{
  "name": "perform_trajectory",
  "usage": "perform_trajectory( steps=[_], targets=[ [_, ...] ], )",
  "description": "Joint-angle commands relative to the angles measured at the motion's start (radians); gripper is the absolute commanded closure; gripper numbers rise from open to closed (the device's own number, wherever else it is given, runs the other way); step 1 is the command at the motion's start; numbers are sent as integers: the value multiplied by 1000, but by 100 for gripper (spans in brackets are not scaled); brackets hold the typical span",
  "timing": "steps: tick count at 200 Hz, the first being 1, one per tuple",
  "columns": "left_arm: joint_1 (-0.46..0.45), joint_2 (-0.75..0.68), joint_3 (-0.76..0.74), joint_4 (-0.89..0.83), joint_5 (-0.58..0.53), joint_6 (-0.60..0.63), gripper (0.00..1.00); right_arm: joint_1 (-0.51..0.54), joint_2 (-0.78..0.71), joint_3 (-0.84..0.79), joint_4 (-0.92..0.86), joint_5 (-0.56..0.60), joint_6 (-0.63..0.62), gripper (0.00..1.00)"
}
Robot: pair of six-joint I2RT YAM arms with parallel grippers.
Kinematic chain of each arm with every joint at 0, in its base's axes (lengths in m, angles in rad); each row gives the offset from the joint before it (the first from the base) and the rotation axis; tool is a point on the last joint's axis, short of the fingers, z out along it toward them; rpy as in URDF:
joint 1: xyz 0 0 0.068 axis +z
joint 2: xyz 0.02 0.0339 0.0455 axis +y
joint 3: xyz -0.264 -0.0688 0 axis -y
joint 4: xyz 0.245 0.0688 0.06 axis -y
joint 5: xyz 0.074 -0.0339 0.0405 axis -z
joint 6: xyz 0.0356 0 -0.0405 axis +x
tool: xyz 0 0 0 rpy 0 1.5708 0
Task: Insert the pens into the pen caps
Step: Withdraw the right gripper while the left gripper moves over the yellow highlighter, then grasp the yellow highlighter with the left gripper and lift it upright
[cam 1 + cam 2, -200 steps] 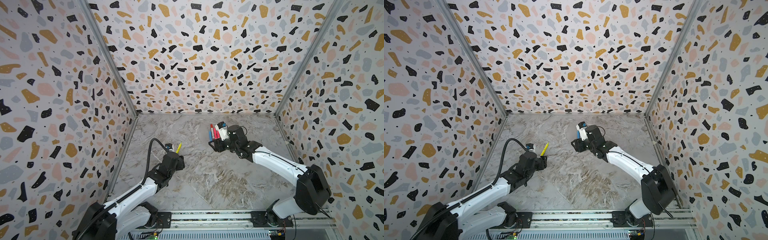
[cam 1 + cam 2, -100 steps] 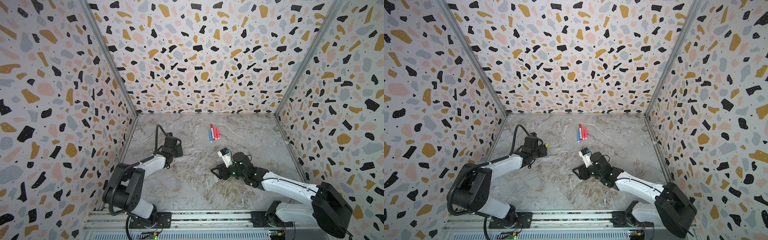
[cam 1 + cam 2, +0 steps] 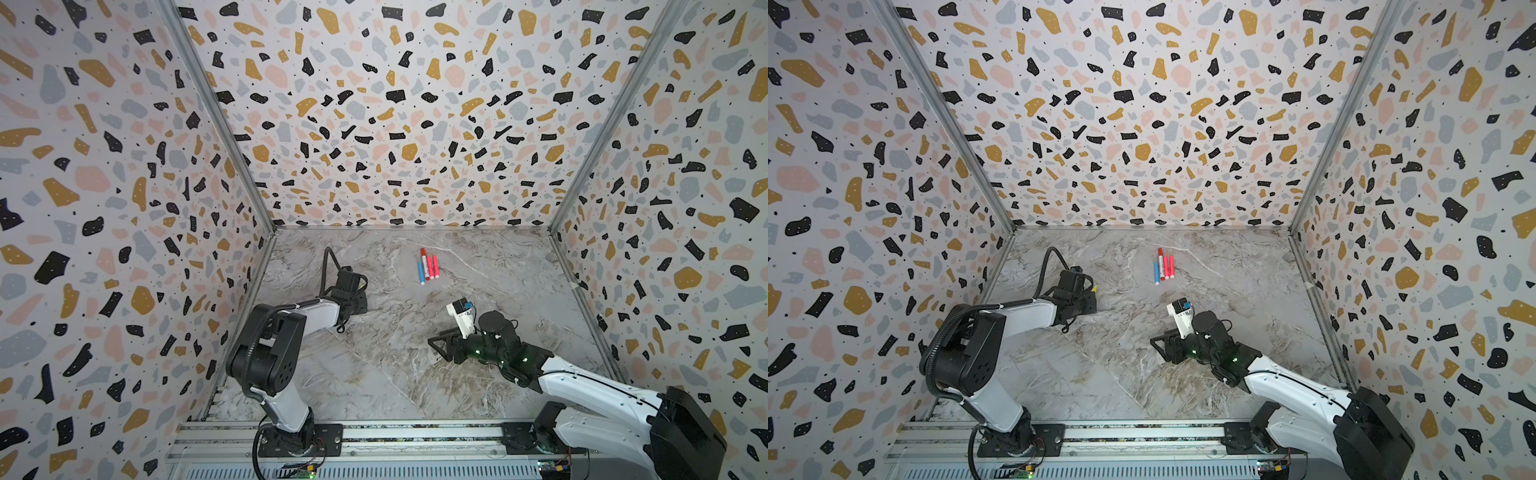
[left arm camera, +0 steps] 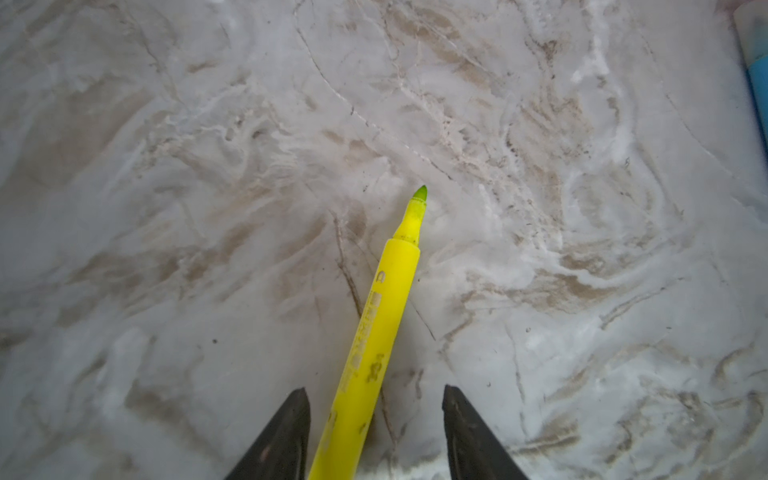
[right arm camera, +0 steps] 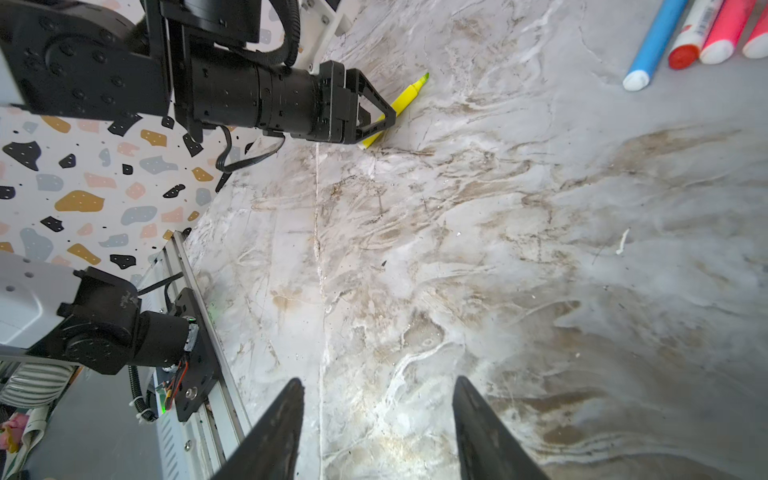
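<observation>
The yellow pen [image 4: 382,328] lies uncapped on the marble table, its tip pointing away from my left gripper [image 4: 376,388]. That gripper is open and straddles the pen's rear half, with a gap on each side. In a top view only the pen's tip [image 3: 1095,286] peeks past the left gripper [image 3: 1090,299]. A blue pen [image 3: 420,272], a white pen with red ends [image 3: 423,266] and two pinkish-red pens [image 3: 432,267] lie side by side at the back middle. My right gripper [image 5: 378,379] is open and holds nothing, low over the table's front middle [image 3: 436,345]. No loose pen caps show.
Terrazzo-patterned walls [image 3: 124,208] close in the table on the left, back and right. A metal rail [image 3: 374,436] with both arm bases runs along the front edge. The left arm's elbow [image 3: 270,353] stands bent over the front left of the table.
Since a second ago my right gripper has drawn back from the pen row to the front middle. The left arm has folded, and the yellow pen now lies flat between its jaws.
</observation>
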Motion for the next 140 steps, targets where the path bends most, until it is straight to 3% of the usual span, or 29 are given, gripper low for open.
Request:
perform_trajectory(
  steps=[1,44,86,140],
  targets=[
    [6,32,38,-4,38,26,55,5,-26,-6,-3,20,8,42],
    [-16,73,41,-22,64,51,69,3,-29,-8,-7,48,18,42],
    [-91,63,-2,-6,74,72,93,-4,-20,-3,-10,72,34,42],
    [-104,-207,-215,311,356,18,94,-51,-55,-54,64,-4,74,42]
  ],
)
